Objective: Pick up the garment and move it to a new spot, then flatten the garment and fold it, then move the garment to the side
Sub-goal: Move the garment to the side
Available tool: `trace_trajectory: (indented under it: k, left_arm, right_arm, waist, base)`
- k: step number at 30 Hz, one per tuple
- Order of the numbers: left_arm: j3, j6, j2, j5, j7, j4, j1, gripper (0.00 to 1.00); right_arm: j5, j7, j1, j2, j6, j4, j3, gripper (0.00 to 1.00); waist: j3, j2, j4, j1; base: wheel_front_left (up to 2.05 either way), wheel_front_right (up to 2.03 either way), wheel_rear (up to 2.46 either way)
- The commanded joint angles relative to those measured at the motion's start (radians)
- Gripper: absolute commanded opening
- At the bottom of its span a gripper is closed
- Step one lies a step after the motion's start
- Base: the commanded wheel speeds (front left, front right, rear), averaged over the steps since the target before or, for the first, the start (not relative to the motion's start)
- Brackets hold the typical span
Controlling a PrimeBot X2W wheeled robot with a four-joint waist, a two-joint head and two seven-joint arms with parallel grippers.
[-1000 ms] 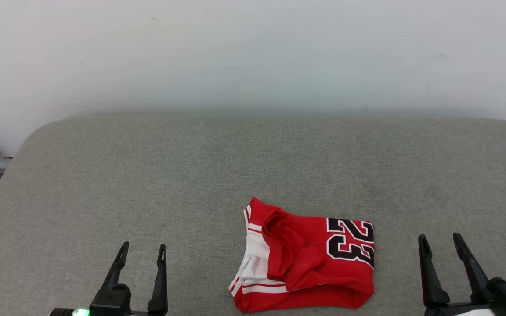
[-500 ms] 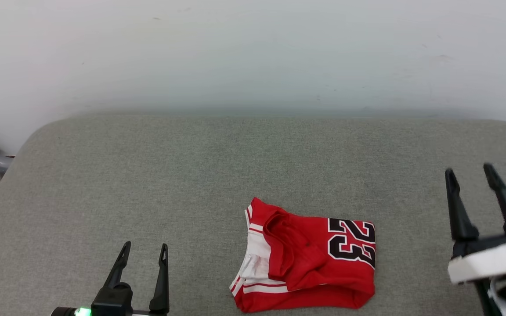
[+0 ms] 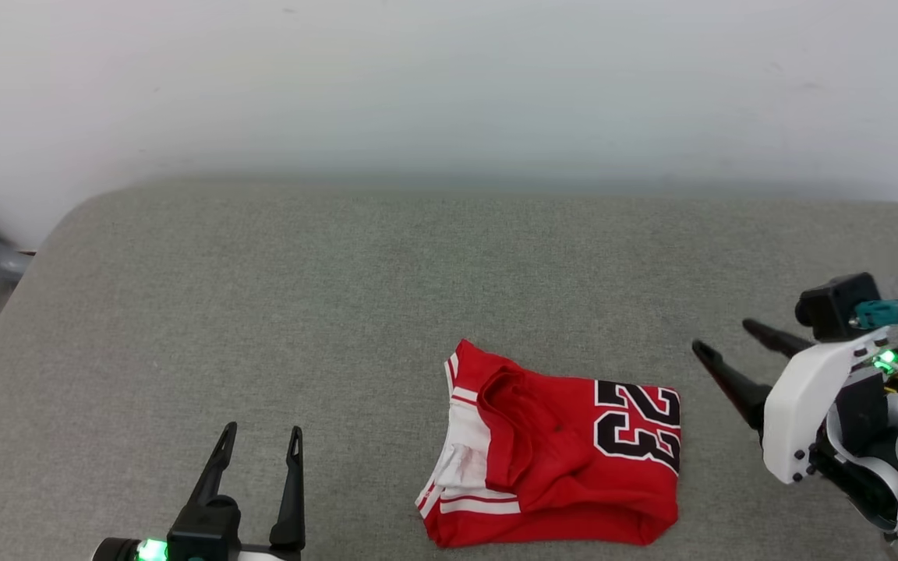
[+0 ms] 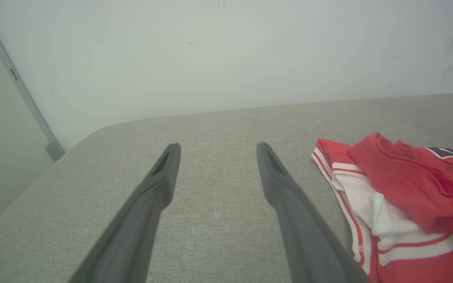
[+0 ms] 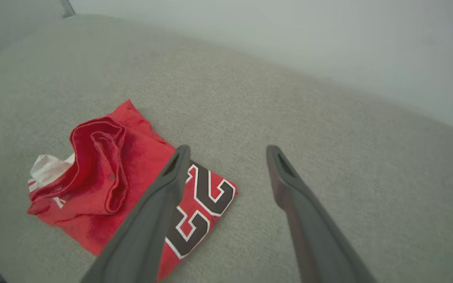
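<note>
In the head view one garment (image 3: 558,452), a red jersey folded into a small packet, lies on the grey cushion (image 3: 340,296), in the near part and a little right of the middle. One black number "23" with a white outline shows at its right end, and white fabric with red stripes shows at its left end. The left gripper (image 3: 263,427) is at the lower left, its two fingers spread with nothing between them, well apart from the garment. The right gripper (image 3: 722,335) comes in from the right edge. Its two fingers are also spread and empty, near the garment's right end but not touching it. One white wall (image 3: 449,78) stands behind the cushion.

In the left wrist view the left gripper (image 4: 218,145) holds its two fingers apart over bare cushion, and the garment (image 4: 407,188) lies to the right of them.

In the right wrist view the right gripper (image 5: 228,148) is spread wide, and one of its two fingers covers part of the "23" on the garment (image 5: 132,165)
</note>
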Motion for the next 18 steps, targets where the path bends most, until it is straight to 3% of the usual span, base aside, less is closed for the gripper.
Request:
trace_trajectory:
  k: [1, 8, 18]
  left_arm:
    - [-0.003, -0.006, -0.002, 0.004, -0.002, 0.001, -0.015, 1.00]
    - [-0.013, -0.008, -0.008, 0.006, -0.002, 0.005, -0.038, 1.00]
    - [-0.019, -0.015, -0.010, 0.009, -0.002, 0.007, -0.075, 1.00]
  right_arm:
    - [0.024, 0.039, -0.019, -0.013, -0.001, 0.013, 0.015, 1.00]
    - [0.101, 0.189, -0.016, -0.018, -0.001, 0.104, 0.089, 1.00]
    - [0.114, 0.187, -0.019, 0.053, -0.001, 0.269, 0.146, 1.00]
  waist:
    - [0.009, 0.0000, 0.006, 0.0000]
    - [0.042, 0.0000, 0.029, 0.0000]
    - [0.099, 0.0000, 0.059, 0.0000]
  base:
    - [0.00, 0.00, 0.00]
    - [0.00, 0.00, 0.00]
    - [0.00, 0.00, 0.00]
